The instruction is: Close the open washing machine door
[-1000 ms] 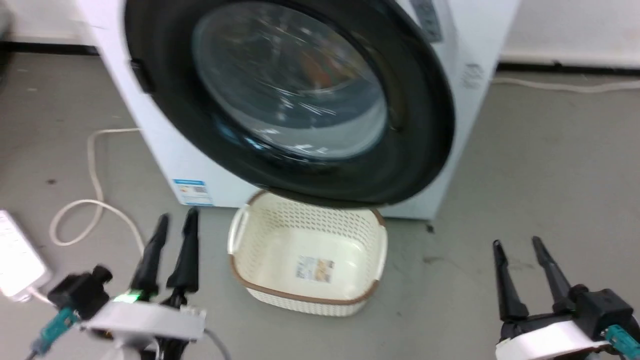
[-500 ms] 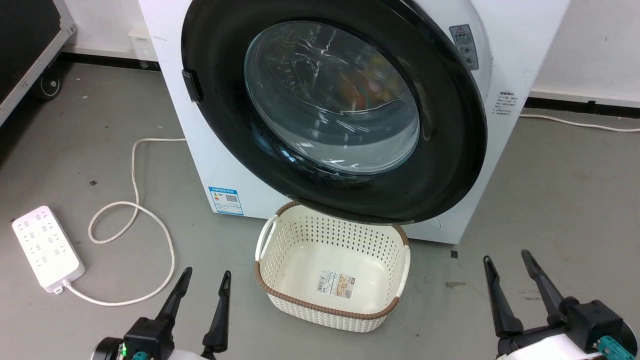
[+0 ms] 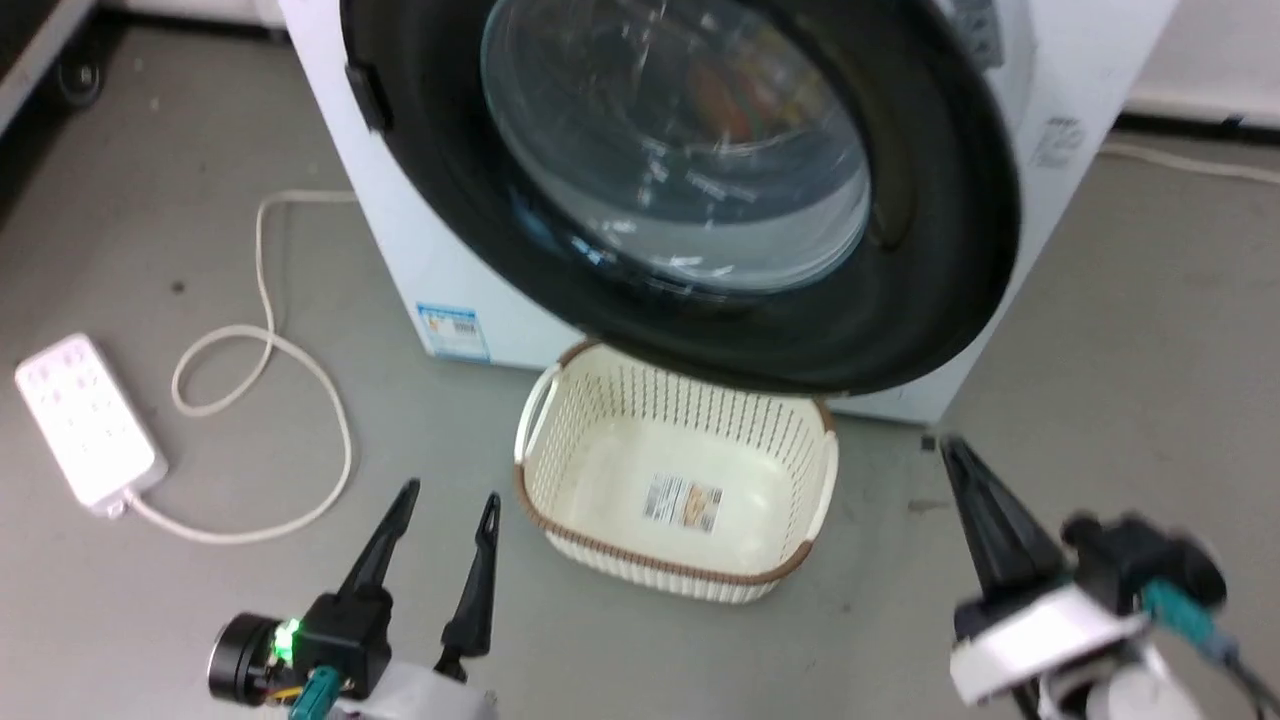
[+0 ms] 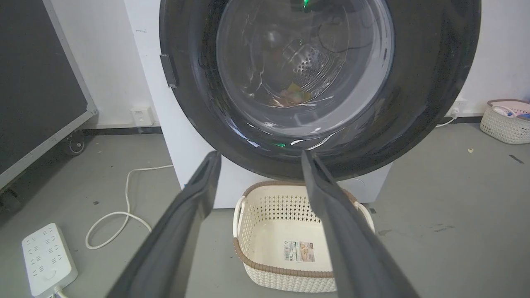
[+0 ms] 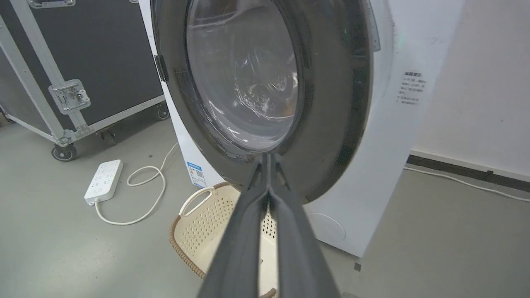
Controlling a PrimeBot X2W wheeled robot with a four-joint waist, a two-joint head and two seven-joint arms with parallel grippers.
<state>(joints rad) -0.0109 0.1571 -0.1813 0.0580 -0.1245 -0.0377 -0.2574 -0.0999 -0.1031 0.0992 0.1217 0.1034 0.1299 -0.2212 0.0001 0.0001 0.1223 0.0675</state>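
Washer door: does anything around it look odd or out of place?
The door hangs open, its rim jutting over the basket on the floor. A power strip and its looped cord lie loose left of the washer. Nothing looks spilled or broken.

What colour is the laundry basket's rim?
Brown, on a cream perforated basket; clearest in the head view.

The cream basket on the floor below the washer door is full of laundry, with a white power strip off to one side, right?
Not full: the left wrist view shows the basket empty, just a label on its bottom. It does sit below the washing machine door, power strip off to one side.
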